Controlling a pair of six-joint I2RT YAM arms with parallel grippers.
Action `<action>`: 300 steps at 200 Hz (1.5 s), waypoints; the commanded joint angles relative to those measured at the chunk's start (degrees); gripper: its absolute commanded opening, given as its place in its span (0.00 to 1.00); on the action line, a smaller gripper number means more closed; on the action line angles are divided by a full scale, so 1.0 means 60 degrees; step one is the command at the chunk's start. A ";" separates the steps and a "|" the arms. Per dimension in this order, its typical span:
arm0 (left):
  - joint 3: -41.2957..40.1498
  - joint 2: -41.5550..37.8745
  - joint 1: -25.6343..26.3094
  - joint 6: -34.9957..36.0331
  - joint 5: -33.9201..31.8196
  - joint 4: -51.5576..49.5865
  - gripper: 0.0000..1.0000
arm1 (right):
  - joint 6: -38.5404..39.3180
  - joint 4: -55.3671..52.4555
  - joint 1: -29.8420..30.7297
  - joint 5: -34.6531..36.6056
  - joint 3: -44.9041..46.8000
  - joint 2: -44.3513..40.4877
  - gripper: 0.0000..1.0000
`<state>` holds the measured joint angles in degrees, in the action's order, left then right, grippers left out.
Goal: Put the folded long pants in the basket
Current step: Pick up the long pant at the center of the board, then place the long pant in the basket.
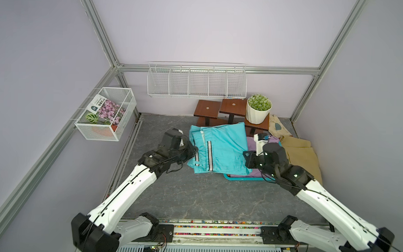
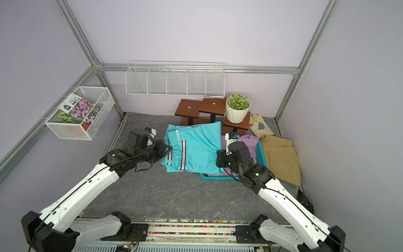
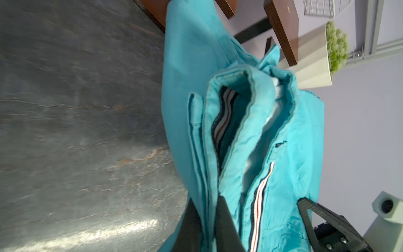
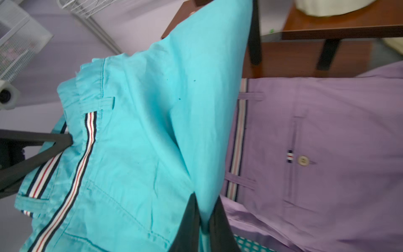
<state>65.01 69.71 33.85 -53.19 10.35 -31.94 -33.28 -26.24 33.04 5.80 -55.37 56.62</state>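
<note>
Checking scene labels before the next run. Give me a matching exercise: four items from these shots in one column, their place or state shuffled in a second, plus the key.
Column A
1. teal pants
2. lilac pants
3. khaki pants
4. potted plant

Column B
a. on a brown wooden stand
b. lying in the teal basket
c. gripped by the left pincer and the right pincer
d. flat on the tabletop, outside the basket

Pairs: 1-c, 2-b, 3-d, 4-a
</note>
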 commanded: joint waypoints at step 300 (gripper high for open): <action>0.3349 0.6793 0.2469 -0.1477 -0.1478 0.1131 0.00 | 0.1727 -0.2097 -0.8766 -0.2339 -0.0131 0.3691 0.00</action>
<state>87.31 112.25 50.02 -61.45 8.88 -19.33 -24.14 -38.76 -17.37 -20.40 -57.04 77.21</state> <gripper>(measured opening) 0.102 0.107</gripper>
